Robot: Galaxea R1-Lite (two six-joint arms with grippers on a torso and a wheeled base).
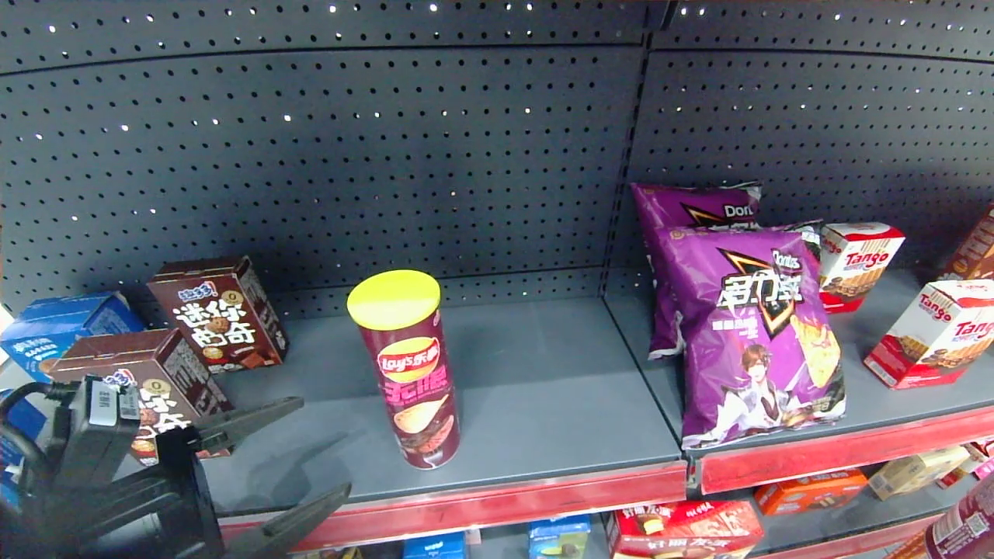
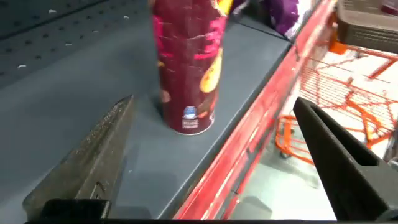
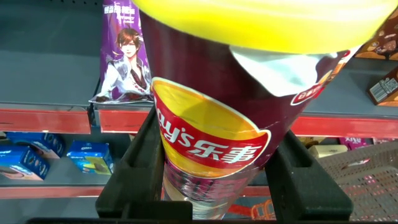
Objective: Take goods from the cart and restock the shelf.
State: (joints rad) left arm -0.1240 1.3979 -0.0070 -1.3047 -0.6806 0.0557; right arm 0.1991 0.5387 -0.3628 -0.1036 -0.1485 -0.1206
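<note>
Chips can (image 3: 211,74) tight in R gripper (image 3: 219,149)

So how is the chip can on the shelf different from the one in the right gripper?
The shelf can stands upright by itself on the grey shelf; the held can is off the shelf, clamped in the right gripper. Nothing touches the shelf can: the open left gripper sits apart from it; the held can is gripped on both sides. Both are maroon with yellow lids.
</note>
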